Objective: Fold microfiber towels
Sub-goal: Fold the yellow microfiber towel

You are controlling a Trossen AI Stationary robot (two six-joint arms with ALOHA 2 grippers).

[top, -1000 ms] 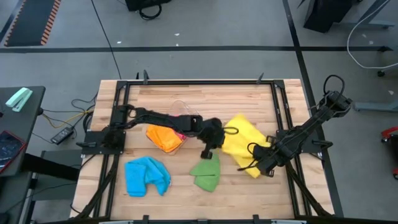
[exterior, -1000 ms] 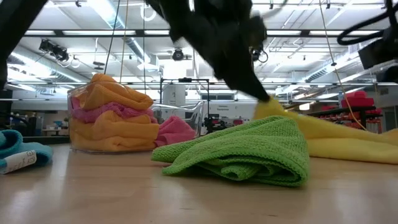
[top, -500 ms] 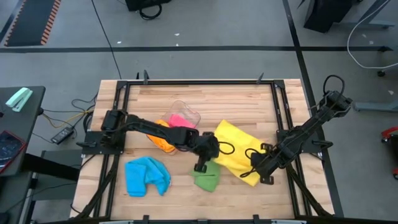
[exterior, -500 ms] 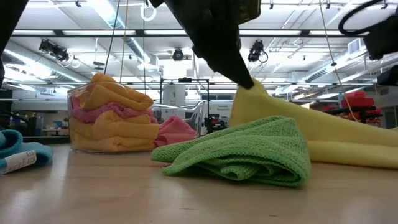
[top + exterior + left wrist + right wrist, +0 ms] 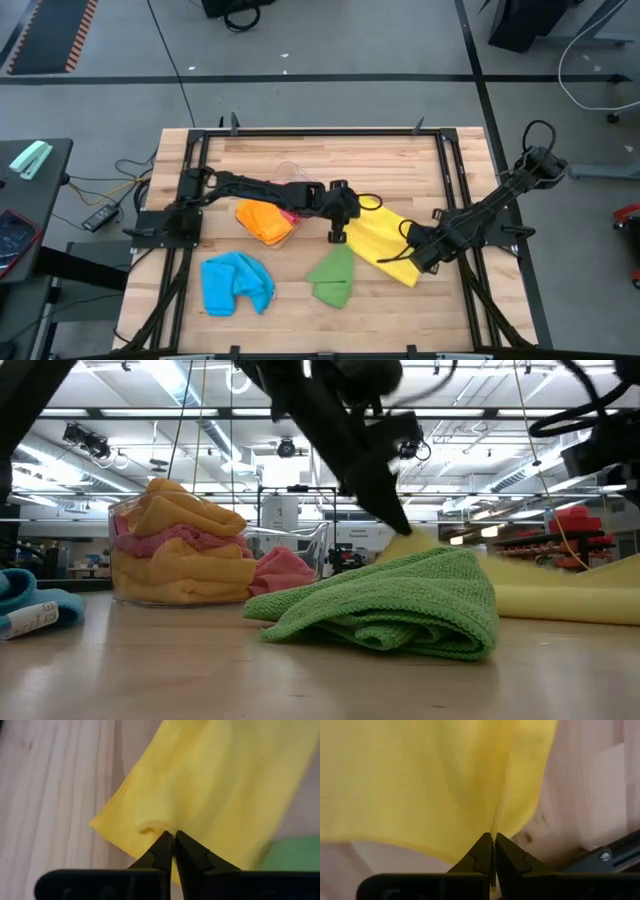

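Compared with half a second before, the left gripper [image 5: 338,236] had pulled back from beside the green towel [image 5: 332,277] toward the table's centre, and the yellow towel [image 5: 385,243] now lay as a narrower strip slanting from the centre toward four o'clock. The left arm stretched from its mount at nine o'clock across the clear tub [image 5: 287,190] (orange and pink cloths piled inside), its fingers [image 5: 162,851] pinched together on the yellow towel's near corner. The right gripper [image 5: 418,258] reached in from three o'clock, its fingers [image 5: 484,854] clamped on the yellow towel's [image 5: 430,780] opposite edge. The green towel sat bunched at six o'clock, just beside the yellow one; the blue towel [image 5: 235,282] lay crumpled at seven o'clock, well apart.
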